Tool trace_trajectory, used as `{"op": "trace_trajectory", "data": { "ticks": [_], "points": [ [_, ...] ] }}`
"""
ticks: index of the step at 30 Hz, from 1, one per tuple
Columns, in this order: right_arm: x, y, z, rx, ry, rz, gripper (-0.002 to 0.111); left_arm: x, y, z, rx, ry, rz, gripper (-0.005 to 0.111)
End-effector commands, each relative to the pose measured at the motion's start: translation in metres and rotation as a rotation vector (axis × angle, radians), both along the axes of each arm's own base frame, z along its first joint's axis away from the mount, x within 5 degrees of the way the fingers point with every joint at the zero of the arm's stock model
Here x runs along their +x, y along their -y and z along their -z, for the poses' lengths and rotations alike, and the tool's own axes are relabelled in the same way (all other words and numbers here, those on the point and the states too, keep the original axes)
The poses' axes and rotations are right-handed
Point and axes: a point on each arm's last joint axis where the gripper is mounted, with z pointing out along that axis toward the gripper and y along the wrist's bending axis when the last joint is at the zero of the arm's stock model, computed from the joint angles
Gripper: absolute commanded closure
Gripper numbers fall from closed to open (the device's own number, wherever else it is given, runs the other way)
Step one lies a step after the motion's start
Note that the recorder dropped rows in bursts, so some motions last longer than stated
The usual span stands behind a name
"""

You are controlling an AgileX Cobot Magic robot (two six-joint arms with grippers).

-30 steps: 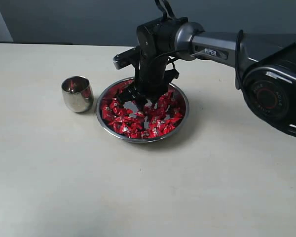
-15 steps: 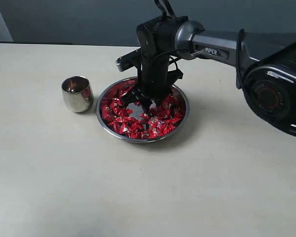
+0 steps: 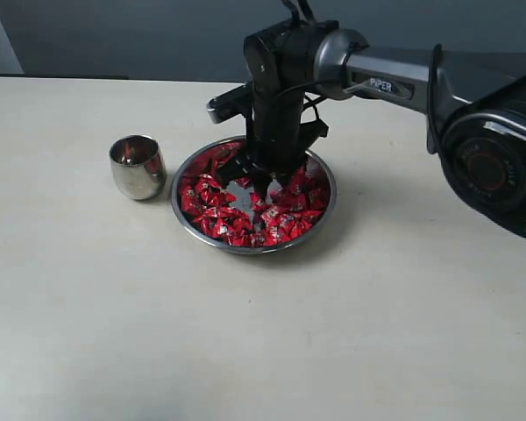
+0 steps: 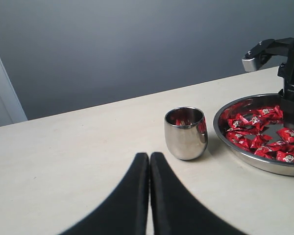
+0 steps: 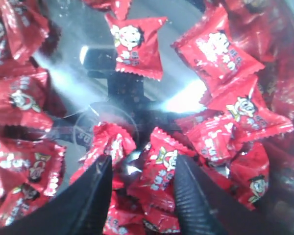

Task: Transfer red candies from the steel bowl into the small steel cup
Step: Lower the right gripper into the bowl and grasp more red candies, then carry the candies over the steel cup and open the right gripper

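My jaws, partly open, straddle shiny red wrapped candies (image 5: 159,171) in the shallow steel bowl (image 3: 250,249); slick foil might squirt free.

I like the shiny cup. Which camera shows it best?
The left wrist view: the small steel cup is close and whole. The exterior view shows it smaller, beside the steel bowl. The right wrist view misses it.
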Motion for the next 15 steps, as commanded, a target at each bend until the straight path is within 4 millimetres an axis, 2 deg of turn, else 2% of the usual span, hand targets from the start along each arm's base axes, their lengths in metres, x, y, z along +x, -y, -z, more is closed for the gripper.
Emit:
{"op": "trace_trajectory", "data": {
  "ticks": [1,6,11,15],
  "points": [
    [-0.002,-0.003,-0.005,0.055,-0.022,-0.009,0.068,0.000,0.000,0.001,-0.008,0.003,0.000,0.105],
    [-0.001,-0.008,0.000,0.106,-0.017,-0.007,0.068,0.000,0.000,0.001,-0.008,0.005,0.000,0.105],
    [-0.001,-0.008,0.016,0.085,-0.047,-0.008,0.068,0.000,0.000,0.001,-0.008,0.005,0.000,0.105],
    [-0.001,-0.008,0.020,0.082,-0.052,-0.008,0.069,0.000,0.000,0.001,-0.008,0.005,0.000,0.105]
  ]
}}
